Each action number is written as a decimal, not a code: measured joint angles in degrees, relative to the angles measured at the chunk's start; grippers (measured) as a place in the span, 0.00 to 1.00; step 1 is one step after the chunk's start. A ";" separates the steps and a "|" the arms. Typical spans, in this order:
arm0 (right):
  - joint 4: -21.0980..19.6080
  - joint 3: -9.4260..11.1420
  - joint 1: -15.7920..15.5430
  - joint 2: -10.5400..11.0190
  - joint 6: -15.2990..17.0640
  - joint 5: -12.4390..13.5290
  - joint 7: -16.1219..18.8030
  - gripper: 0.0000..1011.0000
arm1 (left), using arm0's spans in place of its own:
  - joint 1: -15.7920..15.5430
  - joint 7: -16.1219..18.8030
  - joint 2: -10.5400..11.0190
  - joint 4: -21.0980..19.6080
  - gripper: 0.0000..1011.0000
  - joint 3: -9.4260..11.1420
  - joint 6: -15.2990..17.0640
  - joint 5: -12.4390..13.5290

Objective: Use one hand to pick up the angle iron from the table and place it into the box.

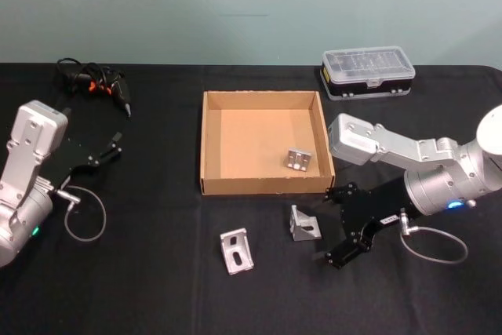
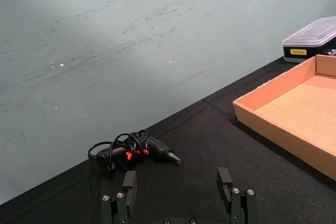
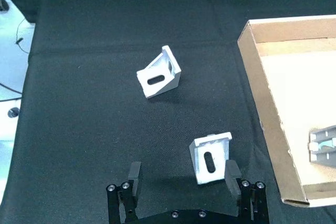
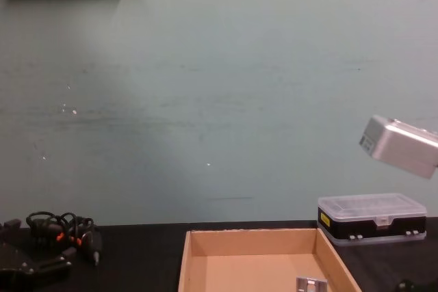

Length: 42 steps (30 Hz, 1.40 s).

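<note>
Your right gripper hung low over the worktop, on the near side of the box's right corner, with its jaws spread wide and holding nothing. In the right wrist view the angle iron stood partly between the two fingers, close against one and well apart from the other. Whether it touched that closer finger I could not tell.

A second angle iron lay to the left on the worktop, apart from the first. A third angle iron sat inside the box, toward its near right corner. A plastic case stood beyond the box on the right. Your left gripper was parked at the left edge, open and empty, near a black corded tool.

I judged you to be at the approach, just short of the grasp. The next move called for shifting the right gripper sideways until the angle iron sat centred between the fingers. After that you would need to settle lower, close on one flange, lift clear of the box's low near wall and carry the piece over it.
</note>
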 joint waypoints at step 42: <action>11.93 -3.37 5.17 -8.63 -4.17 -2.85 2.17 0.99 | 0.00 0.00 0.00 0.00 0.99 0.00 0.00 0.00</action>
